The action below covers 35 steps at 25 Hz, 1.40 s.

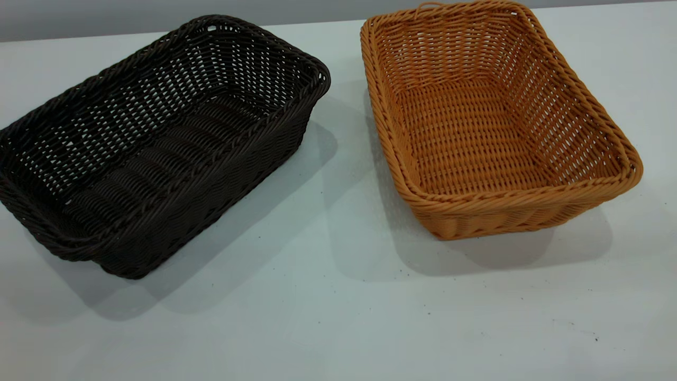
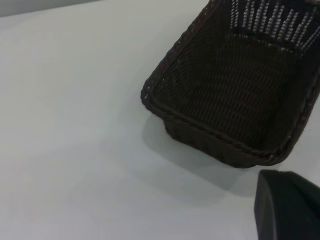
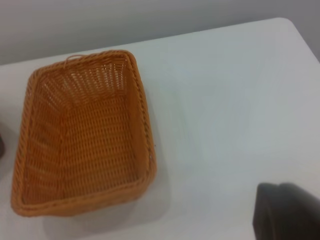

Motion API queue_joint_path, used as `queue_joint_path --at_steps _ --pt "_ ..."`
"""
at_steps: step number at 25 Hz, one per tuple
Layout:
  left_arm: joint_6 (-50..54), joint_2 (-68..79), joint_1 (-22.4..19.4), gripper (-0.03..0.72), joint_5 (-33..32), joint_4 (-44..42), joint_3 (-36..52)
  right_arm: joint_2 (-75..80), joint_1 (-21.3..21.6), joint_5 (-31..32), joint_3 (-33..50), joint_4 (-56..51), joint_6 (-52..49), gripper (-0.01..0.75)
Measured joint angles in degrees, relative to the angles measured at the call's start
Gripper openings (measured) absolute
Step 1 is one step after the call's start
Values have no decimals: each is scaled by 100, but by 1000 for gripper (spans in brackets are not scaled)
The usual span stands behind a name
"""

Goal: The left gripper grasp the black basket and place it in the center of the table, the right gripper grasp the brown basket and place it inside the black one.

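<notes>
Baskets before any grasp: dark brown-black rectangular wicker basket [image 1: 158, 143] on the white table's [image 1: 338, 317] left, orange-tan rectangular wicker basket [image 1: 492, 121] right, apart, both empty. Whether my hands are open, I cannot tell.

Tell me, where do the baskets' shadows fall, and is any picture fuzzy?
Exterior view: sharp; the black basket and the brown basket each cast soft grey shadows on the table, toward the camera. Left wrist view: fuzzier, with glare on the black basket's far weave. Right wrist view: soft too, and the brown basket's shadow is faint.
</notes>
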<state>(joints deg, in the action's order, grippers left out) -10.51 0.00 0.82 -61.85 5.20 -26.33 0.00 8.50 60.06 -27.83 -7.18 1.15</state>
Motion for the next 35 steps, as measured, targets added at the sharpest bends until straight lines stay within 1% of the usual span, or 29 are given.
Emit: queue_joint_path --at_steps 3,5,7,9,12,17,18,21,25,30,32,35 --pt "0 0 0 -1 -17 288 -138 0 0 -78 -65 -133 -49 7" --pt "0 32 0 -1 96 446 -268 0 0 -138 -122 -375 -49 20" --pt "0 160 0 -1 163 578 -389 97 0 -174 -164 -601 -34 43" --pt "-74 380 0 17 301 772 -507 312 0 -239 -170 -846 96 85" --pt "-463 840 0 87 526 1161 -710 665 0 -578 -170 -1068 537 178" --pt "-1379 1829 0 283 1077 1988 -922 1364 0 -1058 -170 -1579 1068 357" --pt "-1516 2049 0 321 1216 2141 -944 1521 0 -1072 -170 -1727 1137 380" --pt "-1978 2660 0 396 1740 2689 -981 1993 0 -1072 -170 -2268 1234 439" --pt "-2659 3410 0 419 2412 3121 -1017 2640 0 -1217 -170 -3331 1093 456" --pt "-3306 4268 0 420 3161 3494 -1087 3519 0 -1324 -170 -4703 344 457" --pt "-3517 4577 0 420 3326 3541 -1087 3949 0 -1324 -170 -5129 48 457" --pt "-3645 4973 0 421 3344 3535 -1087 4595 0 -1250 -170 -5714 -334 457"
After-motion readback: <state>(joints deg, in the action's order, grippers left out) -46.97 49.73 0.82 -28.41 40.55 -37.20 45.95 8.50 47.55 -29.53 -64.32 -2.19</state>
